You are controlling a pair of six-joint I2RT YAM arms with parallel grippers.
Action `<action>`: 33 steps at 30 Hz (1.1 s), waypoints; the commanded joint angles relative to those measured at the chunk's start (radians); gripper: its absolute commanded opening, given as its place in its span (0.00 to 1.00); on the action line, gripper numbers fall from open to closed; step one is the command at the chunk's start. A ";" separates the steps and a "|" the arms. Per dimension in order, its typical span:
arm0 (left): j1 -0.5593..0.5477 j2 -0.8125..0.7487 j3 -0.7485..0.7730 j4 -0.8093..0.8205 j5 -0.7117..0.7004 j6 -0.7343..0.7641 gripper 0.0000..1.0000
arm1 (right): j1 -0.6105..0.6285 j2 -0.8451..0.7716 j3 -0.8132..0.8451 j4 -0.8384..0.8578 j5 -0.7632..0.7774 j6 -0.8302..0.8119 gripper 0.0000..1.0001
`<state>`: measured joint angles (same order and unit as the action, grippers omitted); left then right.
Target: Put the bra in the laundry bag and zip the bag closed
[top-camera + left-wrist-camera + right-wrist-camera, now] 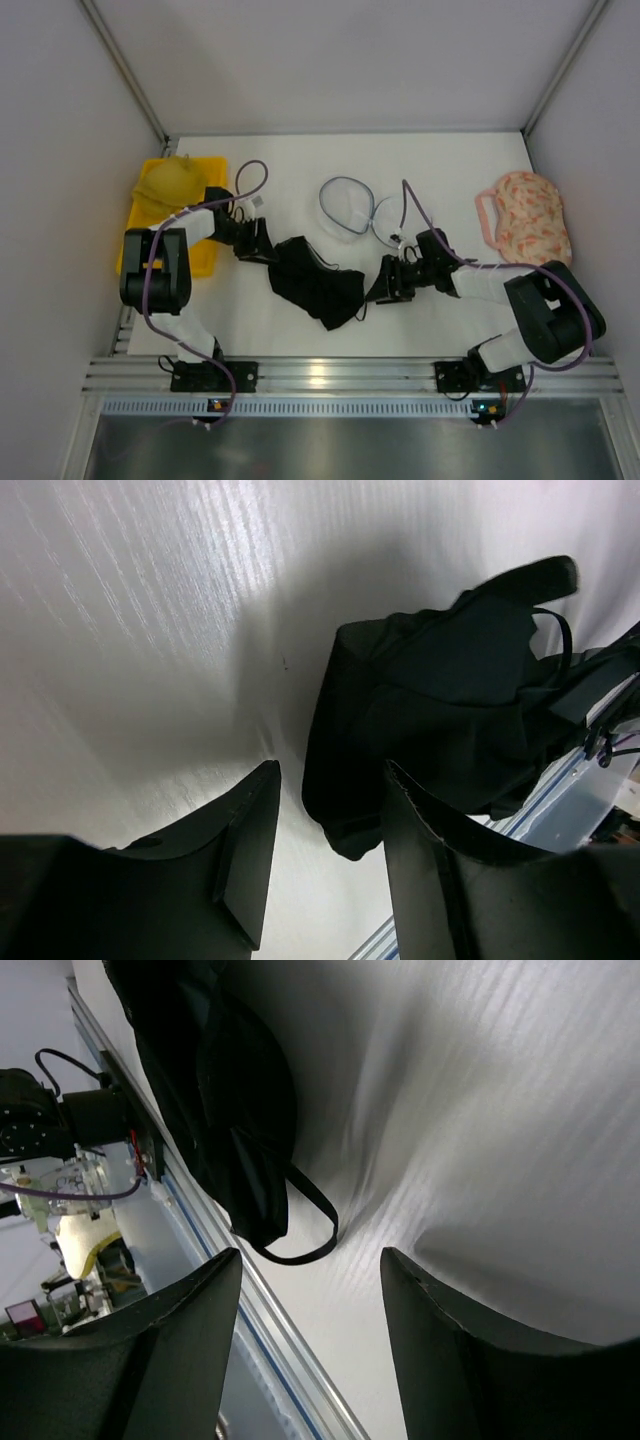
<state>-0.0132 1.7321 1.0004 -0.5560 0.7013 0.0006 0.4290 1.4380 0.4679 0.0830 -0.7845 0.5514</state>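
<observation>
Bra (315,282) lay crumpled mid-table (450,165), just near-side of the laundry bag (345,205), which lay open. Left end effector (330,780) and right end effector (312,1260) flanked the bra, both spread and gripping nothing. Left possibly brushed the fabric.

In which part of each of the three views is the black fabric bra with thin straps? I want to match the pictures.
Top external: the black fabric bra lies crumpled at the centre, between the two arms.
Left wrist: the bra fills the right half, beyond the fingers.
Right wrist: the bra is at the upper left, with a strap loop at its lower end.
Shared landmark: the metal rail at the table's near edge, seen beside the bra in both wrist views.
</observation>
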 commanded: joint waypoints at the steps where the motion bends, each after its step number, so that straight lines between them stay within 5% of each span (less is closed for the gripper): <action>1: 0.001 0.027 -0.014 0.073 0.044 -0.048 0.49 | 0.043 0.025 0.052 0.095 0.004 -0.002 0.58; 5: 0.001 0.029 -0.013 0.094 0.061 -0.054 0.42 | 0.077 0.076 0.080 0.127 -0.005 0.019 0.54; 8: 0.001 0.026 -0.005 0.094 0.087 -0.063 0.27 | 0.102 0.105 0.095 0.181 -0.024 0.053 0.51; 13: -0.001 -0.040 -0.008 0.096 0.113 -0.067 0.00 | 0.131 0.137 0.135 0.202 -0.050 0.084 0.23; 17: -0.004 -0.143 -0.029 0.096 0.113 -0.070 0.00 | 0.129 0.131 0.147 0.218 -0.065 0.114 0.00; 25: -0.148 -0.437 -0.080 0.097 -0.043 -0.028 0.00 | 0.120 0.136 0.161 0.320 -0.104 0.232 0.00; 33: -0.554 -0.381 -0.074 0.172 -0.239 -0.068 0.00 | 0.097 0.168 0.166 0.324 -0.108 0.220 0.00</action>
<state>-0.4881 1.3041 0.9356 -0.4549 0.5449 -0.0418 0.5381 1.5963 0.6075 0.3466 -0.8700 0.7719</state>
